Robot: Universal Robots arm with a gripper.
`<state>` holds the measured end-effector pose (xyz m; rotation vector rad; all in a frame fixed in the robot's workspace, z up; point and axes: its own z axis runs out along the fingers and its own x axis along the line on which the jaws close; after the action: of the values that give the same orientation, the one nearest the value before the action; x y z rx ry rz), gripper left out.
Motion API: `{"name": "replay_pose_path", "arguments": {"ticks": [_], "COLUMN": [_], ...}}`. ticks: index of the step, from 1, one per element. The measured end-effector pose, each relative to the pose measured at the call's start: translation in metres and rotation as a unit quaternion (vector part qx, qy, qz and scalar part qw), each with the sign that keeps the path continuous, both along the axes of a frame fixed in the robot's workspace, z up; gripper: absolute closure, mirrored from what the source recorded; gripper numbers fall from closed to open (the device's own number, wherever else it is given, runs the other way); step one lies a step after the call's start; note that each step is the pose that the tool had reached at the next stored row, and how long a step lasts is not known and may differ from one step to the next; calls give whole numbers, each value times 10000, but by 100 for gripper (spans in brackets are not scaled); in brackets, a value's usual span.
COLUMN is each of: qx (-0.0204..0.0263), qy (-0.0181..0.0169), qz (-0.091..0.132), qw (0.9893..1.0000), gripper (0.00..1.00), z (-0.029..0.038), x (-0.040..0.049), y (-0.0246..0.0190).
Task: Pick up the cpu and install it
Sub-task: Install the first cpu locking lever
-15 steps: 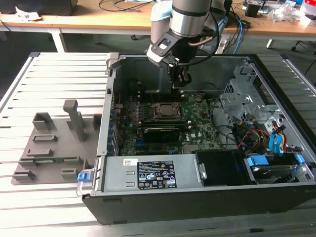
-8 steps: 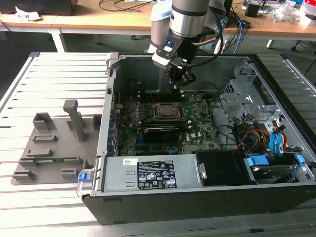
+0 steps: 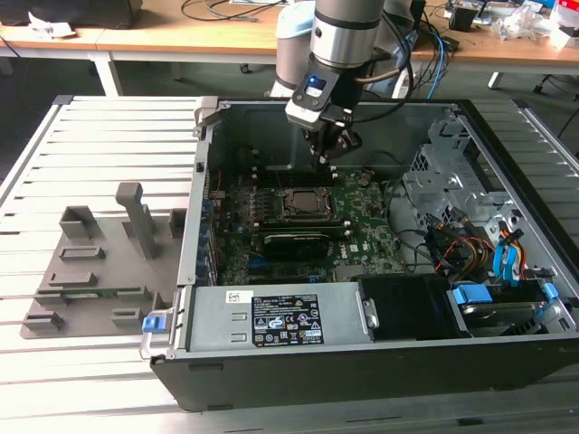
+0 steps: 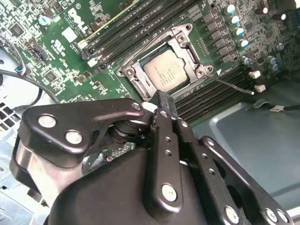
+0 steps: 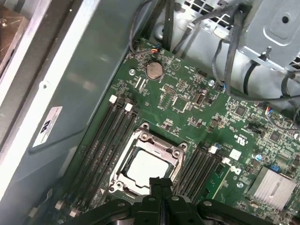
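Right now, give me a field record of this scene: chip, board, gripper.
cpu: small flat square silvery cpu, lying in the silvery square socket frame
board: green motherboard inside open black computer case
gripper: black gripper, shut, holding nothing, hovers above the board near the socket

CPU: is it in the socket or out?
In: in both wrist views the cpu lies flat inside the socket frame.
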<state>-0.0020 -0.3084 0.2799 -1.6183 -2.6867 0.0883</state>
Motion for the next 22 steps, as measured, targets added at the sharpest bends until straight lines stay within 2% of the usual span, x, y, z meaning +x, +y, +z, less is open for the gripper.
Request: {"name": "replay_pose_path", "arguments": {"ticks": [3,6,10,15,18,20,22], "qx": [0,0,0,0,0,0,0], "qy": [0,0,0,0,0,0,0], "qz": [251,472,814,1237,1416,1589,1804], "qw": [9997,9989,9967,9923,9899,9873,9836], "gripper": [89,89,89,89,89,89,89], "z": [0,0,0,0,0,0,0], "x": [0,0,0,0,0,0,0], "y": [0,0,0,0,0,0,0]}}
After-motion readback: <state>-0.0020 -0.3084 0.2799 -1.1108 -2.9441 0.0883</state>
